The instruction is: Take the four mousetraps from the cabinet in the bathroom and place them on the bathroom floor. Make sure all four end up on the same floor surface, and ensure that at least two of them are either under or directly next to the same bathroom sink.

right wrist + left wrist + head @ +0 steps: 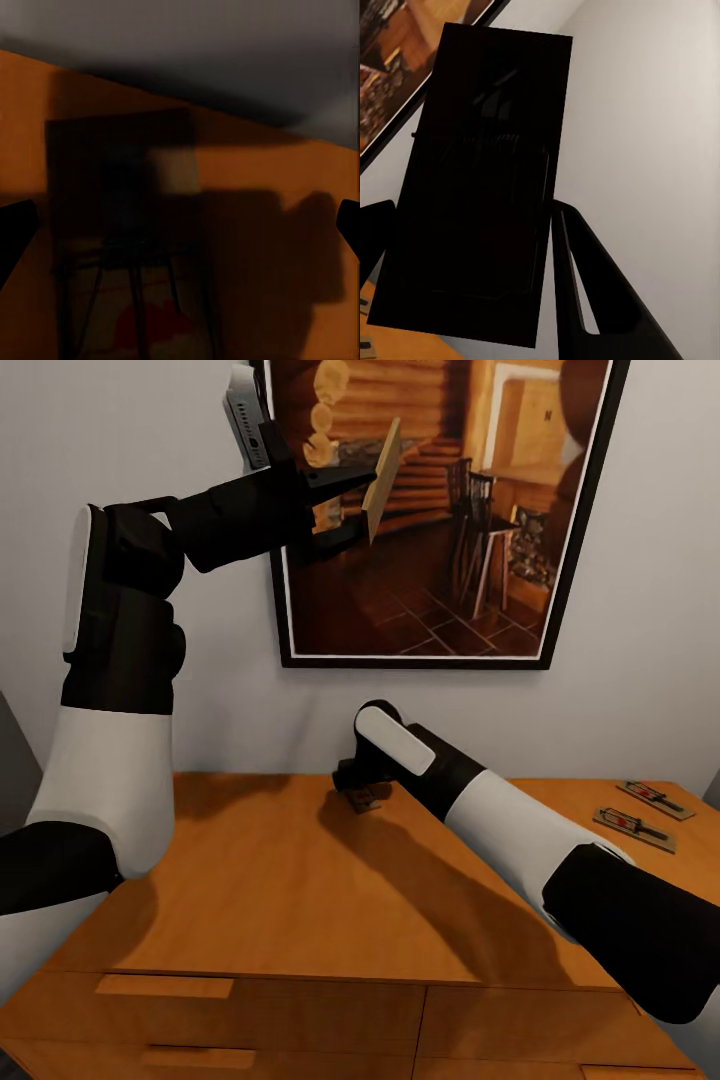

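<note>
In the head view, the left gripper (362, 488) is seen raised at the upper centre of the frame, in front of a framed picture (440, 510) on the grey wall (640, 610); a mousetrap (382, 480) is clamped between its dark fingers and shown nearly edge-on as a thin tan plate, so its wire parts cannot be made out there. At the middle of the frame the right gripper (362, 796) is lowered to the top of the cabinet (270, 880), just over a third mousetrap (365, 800) that is largely hidden beneath it; whether the jaws are parted or closed cannot be told from this view. Two more mousetraps (634, 828) (655, 798) are seen lying flat, side by side, at the right edge of the cabinet top, well apart from both grippers. The drawer fronts are cut off by the lower edge of the frame. In the left wrist view, the held mousetrap (480, 187) is seen as an almost black rectangle, gripped by the dark fingers (585, 292), its wire only faintly traceable. In the right wrist view, the fingertips (15, 232) are seen spread wide at the frame's two edges, released, with the shadowed, blurred mousetrap (127, 255) lying on the orange wood between them, a red patch at its lower end
</note>
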